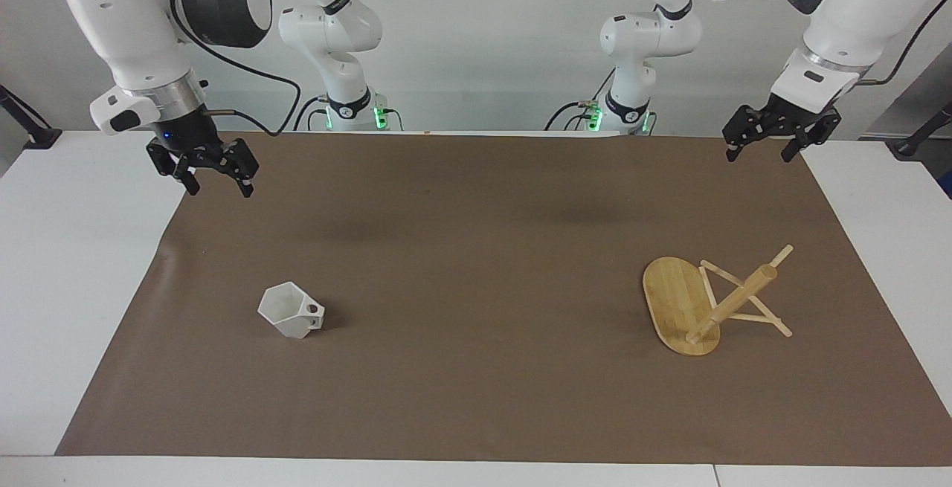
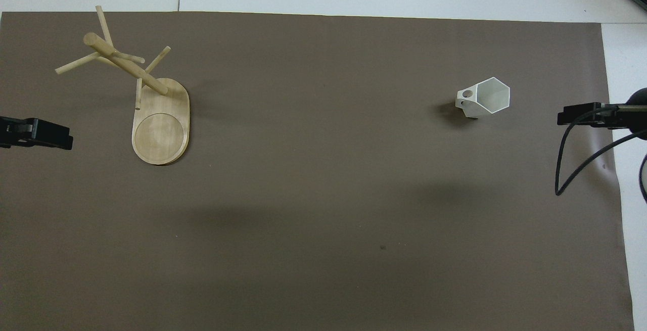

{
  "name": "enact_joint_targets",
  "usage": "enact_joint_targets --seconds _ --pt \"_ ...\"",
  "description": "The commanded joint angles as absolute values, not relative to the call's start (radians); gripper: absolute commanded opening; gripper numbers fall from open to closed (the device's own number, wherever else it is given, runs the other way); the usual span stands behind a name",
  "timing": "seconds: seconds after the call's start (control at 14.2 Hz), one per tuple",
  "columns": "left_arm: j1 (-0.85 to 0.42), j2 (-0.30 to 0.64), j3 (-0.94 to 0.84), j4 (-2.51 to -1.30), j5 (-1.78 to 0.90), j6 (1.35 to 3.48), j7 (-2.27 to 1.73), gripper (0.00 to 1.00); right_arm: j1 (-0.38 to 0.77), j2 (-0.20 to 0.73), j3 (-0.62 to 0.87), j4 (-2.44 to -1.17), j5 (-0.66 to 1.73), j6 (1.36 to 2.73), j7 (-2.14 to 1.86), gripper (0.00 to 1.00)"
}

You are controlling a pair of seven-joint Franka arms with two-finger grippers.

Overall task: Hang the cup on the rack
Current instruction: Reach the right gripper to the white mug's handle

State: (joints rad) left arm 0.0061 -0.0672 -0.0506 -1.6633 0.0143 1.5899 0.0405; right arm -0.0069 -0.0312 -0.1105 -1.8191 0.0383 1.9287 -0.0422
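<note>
Over the brown mat's (image 1: 476,398) near corners hung right gripper (image 1: 212,177) and waiting left gripper (image 1: 762,146), both spread and empty; farther out stood white faceted cup (image 1: 291,311) and bamboo rack (image 1: 706,305), whose thin pegs risked a missed handle hole.

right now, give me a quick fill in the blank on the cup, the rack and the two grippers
1. The cup stands on the brown mat with its opening facing ____.
2. The rack is toward the ____ arm's end of the table.
3. The cup's handle has a round ____ through it.
4. The right gripper and the left gripper each hold ____.

Missing words: up; left; hole; nothing
</note>
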Motion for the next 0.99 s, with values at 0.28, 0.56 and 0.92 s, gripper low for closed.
enact_joint_targets --seconds 0.28,0.56,0.92 --pt "0.005 -0.081 -0.046 -1.677 0.005 1.580 0.052 1.00 -0.014 0.090 -0.104 -1.844 0.025 2.083 -0.061 1.00" --pt "0.005 -0.081 -0.044 -1.677 0.005 1.578 0.052 1.00 -0.012 0.159 -0.103 -1.844 0.025 2.195 -0.061 1.00" --pt "0.005 -0.081 -0.044 -1.677 0.005 1.580 0.052 1.00 -0.011 0.238 -0.094 -1.844 0.025 2.344 -0.060 1.00"
